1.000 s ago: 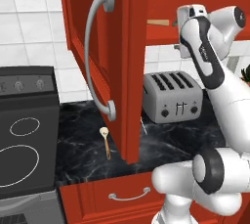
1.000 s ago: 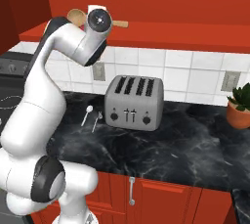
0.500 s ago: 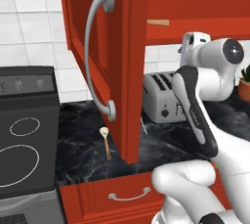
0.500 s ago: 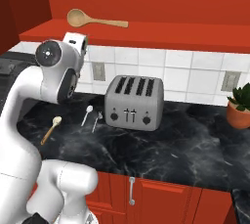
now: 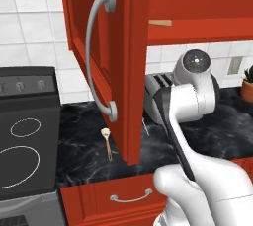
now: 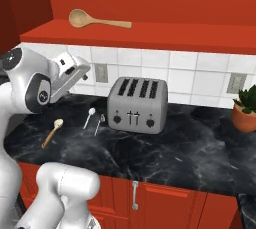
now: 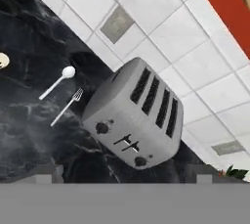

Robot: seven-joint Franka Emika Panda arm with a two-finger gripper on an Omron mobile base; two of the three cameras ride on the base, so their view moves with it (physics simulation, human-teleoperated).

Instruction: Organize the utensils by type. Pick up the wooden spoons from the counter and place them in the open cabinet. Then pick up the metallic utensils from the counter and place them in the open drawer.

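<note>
One wooden spoon (image 6: 89, 20) lies on the shelf of the open red cabinet (image 5: 197, 30). A second wooden spoon (image 6: 52, 132) lies on the black counter (image 6: 175, 148) at the left, also seen beside the door (image 5: 106, 142). To its right lie a metal spoon (image 6: 89, 117) and a metal fork (image 6: 99, 123), close to the toaster. My gripper (image 6: 83, 69) hangs open and empty above this left part of the counter, below the shelf. In the hand view its fingers stand wide apart, with the metal spoon (image 7: 57, 82) and fork (image 7: 66, 106) ahead. The drawer (image 5: 121, 198) sits below the counter edge.
A silver toaster (image 6: 137, 104) stands in the middle of the counter by the tiled wall. The open cabinet door (image 5: 106, 67) with its grey bar handle juts out over the counter. A black stove (image 5: 24, 141) is at the left, a potted plant (image 6: 245, 113) at the right.
My arm has drawn back from the cabinet shelf and swung down over the counter's left side. The wooden spoon stays on the shelf. The gripper stays open.
</note>
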